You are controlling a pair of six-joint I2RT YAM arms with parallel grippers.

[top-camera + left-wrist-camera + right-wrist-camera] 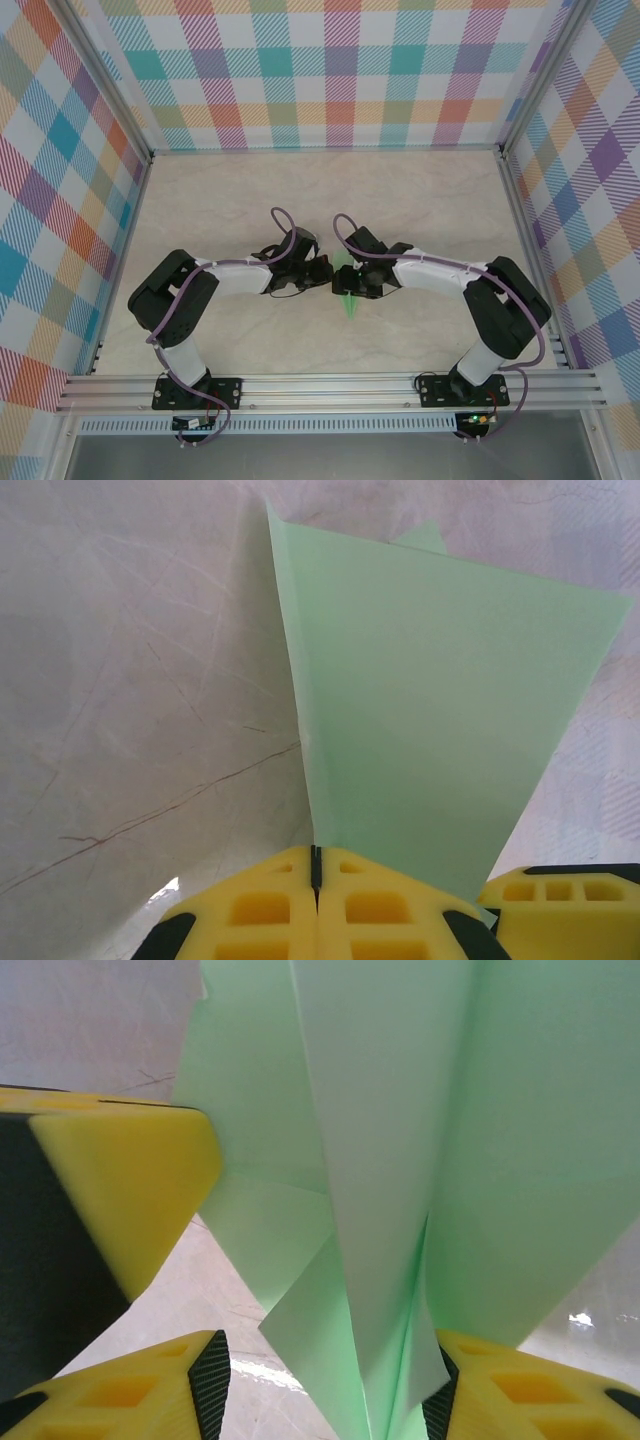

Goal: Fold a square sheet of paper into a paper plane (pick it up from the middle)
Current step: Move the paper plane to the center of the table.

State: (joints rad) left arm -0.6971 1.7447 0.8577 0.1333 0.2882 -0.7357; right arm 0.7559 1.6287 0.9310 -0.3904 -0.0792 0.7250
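Note:
The pale green sheet of paper (350,303) is folded into a narrow paper-plane shape with long creases and hangs between both grippers at mid-table. In the left wrist view, my left gripper (316,858) is shut on the lower edge of a broad green flap (430,700). My right gripper (325,1365) stands open around the folded layers (380,1160). The paper rests against its right pad (437,1385), and a gap shows beside the left pad (210,1375). From above, the left gripper (325,275) and right gripper (354,284) almost touch.
The pale marbled tabletop (230,200) lies under the paper, with checked walls on three sides and a metal rail (330,385) along the near edge. A yellow finger of the left gripper (130,1170) sits close beside the right gripper's jaws.

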